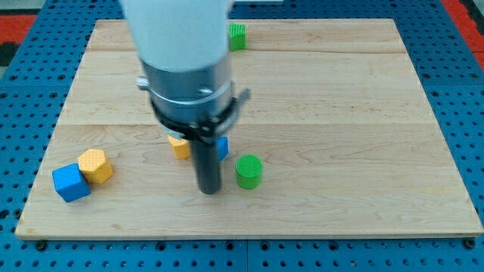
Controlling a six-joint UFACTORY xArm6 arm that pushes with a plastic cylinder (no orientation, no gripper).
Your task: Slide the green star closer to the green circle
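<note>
The green circle (248,171) is a short cylinder standing at the lower middle of the wooden board (340,113). A green block (237,36) sits at the top edge, half hidden behind the arm's white body; its shape cannot be made out. My tip (209,190) rests on the board just left of the green circle, a small gap apart. The dark rod rises from it into the arm's grey collar.
A yellow block (178,146) and a blue block (222,146) lie partly hidden behind the rod. A yellow hexagon (95,165) and a blue cube (70,182) touch each other at the lower left. A blue pegboard surrounds the board.
</note>
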